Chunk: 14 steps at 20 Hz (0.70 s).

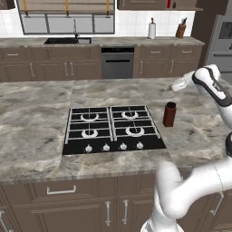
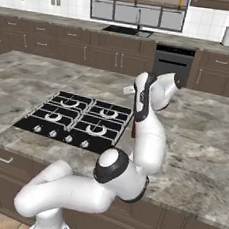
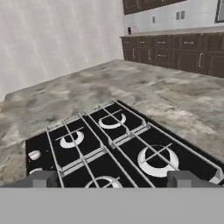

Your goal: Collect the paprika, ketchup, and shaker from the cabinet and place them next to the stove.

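The tall dark red-brown paprika jar with black cap [image 1: 169,114] is standing upright on the grey marbled stone counter [image 1: 36,118] just right of the flat black four-burner gas stove [image 1: 112,128], while the jaws are gaping wide and empty to the right of the grates.

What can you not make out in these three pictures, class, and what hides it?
- Paprika: label unreadable in the left base view, too small; in the right base view the arm covers nearly all of it.
- Gripper: the hand view's bottom edge cuts off all but its fingertips.
- Stove: bottom edge of the hand view crops its near side.
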### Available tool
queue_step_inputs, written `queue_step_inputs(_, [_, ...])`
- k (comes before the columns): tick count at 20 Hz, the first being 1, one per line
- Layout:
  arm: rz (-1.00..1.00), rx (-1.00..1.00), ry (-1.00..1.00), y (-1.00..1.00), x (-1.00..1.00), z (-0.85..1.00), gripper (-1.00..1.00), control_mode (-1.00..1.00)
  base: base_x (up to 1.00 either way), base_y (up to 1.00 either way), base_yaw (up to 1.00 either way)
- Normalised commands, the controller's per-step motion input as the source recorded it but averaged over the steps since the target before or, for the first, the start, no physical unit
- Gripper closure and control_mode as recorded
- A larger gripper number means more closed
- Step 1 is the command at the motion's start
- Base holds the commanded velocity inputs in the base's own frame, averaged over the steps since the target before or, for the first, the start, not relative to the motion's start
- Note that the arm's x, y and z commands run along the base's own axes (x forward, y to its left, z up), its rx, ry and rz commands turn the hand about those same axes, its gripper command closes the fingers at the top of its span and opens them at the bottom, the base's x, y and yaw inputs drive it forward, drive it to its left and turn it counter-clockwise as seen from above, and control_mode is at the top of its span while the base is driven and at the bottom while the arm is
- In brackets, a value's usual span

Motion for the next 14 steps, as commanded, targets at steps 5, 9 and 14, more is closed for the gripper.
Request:
queue_step_inputs(5, [-0.35, -0.05, 0.22, 0.52, -0.64, 0.00, -1.00, -1.00, 0.00, 0.00, 0.00])
queue_step_inputs(9, [-0.34, -0.07, 0.22, 0.53, -0.64, 0.00, -1.00, -1.00, 0.00, 0.00, 0.00])
queue_step_inputs(14, [-0.35, -0.04, 0.20, 0.43, -0.74, 0.00, -1.00, -1.00, 0.00, 0.00, 0.00])
